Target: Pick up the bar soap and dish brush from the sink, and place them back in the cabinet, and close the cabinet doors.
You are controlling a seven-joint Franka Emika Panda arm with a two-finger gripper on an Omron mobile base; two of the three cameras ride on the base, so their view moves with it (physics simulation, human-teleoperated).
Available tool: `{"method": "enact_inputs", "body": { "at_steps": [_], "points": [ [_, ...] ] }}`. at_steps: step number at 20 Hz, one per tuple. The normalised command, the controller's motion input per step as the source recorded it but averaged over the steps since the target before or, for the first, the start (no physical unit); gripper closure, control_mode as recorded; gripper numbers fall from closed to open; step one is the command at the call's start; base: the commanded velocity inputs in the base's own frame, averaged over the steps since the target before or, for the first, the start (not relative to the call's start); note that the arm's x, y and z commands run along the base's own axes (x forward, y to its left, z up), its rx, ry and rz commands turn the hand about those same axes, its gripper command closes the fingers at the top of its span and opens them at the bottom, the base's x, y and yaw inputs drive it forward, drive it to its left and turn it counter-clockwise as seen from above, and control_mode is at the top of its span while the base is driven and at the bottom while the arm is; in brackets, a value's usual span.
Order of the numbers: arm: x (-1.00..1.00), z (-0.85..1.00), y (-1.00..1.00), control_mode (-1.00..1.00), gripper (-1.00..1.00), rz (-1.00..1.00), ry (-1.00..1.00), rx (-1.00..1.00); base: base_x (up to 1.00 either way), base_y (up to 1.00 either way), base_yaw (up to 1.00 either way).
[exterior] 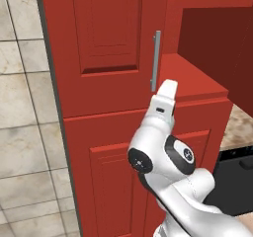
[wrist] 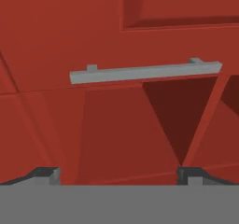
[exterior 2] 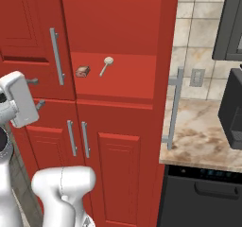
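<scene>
The bar soap (exterior 2: 82, 71) and the dish brush (exterior 2: 107, 65) lie side by side on a red shelf inside the cabinet (exterior 2: 113, 13). The left cabinet door (exterior 2: 28, 32) is shut, and its silver handle (exterior 2: 56, 56) stands straight ahead of my gripper (exterior 2: 37, 92). My gripper is open and holds nothing. In the hand view the gripper (wrist: 119, 174) faces that handle (wrist: 144, 71) from a short distance, jaws wide. The right cabinet door (exterior 2: 168, 56) stands open, seen edge-on. The sink is out of view.
Two smaller red doors (exterior 2: 78, 138) sit below the shelf. Right of the open door are a marble counter (exterior 2: 203, 136), a black appliance front (exterior 2: 203, 193) under it and a dark appliance (exterior 2: 234, 108) on top. A tiled wall (exterior: 24, 107) borders the cabinet's left side.
</scene>
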Motion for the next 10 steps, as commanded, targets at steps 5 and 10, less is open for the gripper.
{"method": "enact_inputs", "body": {
  "at_steps": [5, 10],
  "points": [
    [-0.4, 0.1, -0.53, -1.0, -1.0, 0.08, 0.0, 0.0, 0.0, 0.0, 0.0],
    [-0.34, 0.11, -0.5, -1.0, -1.0, 0.08, 0.0, 0.0, 0.0, 0.0, 0.0]
  ]
}}
